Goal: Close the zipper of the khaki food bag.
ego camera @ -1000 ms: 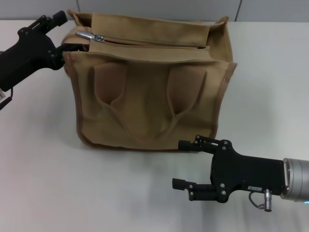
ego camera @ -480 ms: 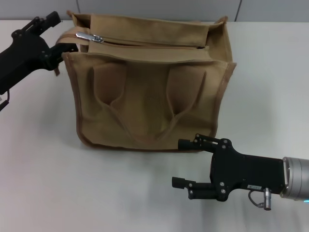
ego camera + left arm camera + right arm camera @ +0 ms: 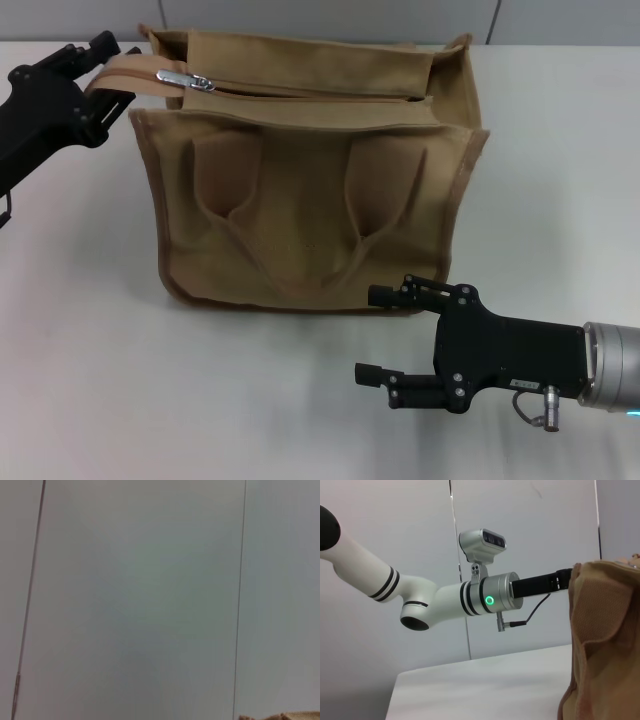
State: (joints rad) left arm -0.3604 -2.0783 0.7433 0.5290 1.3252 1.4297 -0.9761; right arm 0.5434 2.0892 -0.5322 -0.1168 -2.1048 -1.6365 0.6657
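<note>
Since the earlier frame we see the left gripper [image 3: 108, 72] pulled outward, a tan strap end curving loose at the left end of the zipper [image 3: 300, 88]; its fingers are still closing around that strap. Khaki food bag [image 3: 310, 180] stands upright mid-bench [image 3: 100, 380], silver pull tab [image 3: 185, 77] at the track's left end. Right gripper [image 3: 385, 340] hangs wide open, holding nothing, near the bag's front lower corner.

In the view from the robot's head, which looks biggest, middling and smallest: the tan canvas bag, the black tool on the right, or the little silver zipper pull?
1. Boxy khaki canvas bag
2. Right black tool, though its nearness to the camera enlarges it
3. Shiny silver zipper pull
</note>
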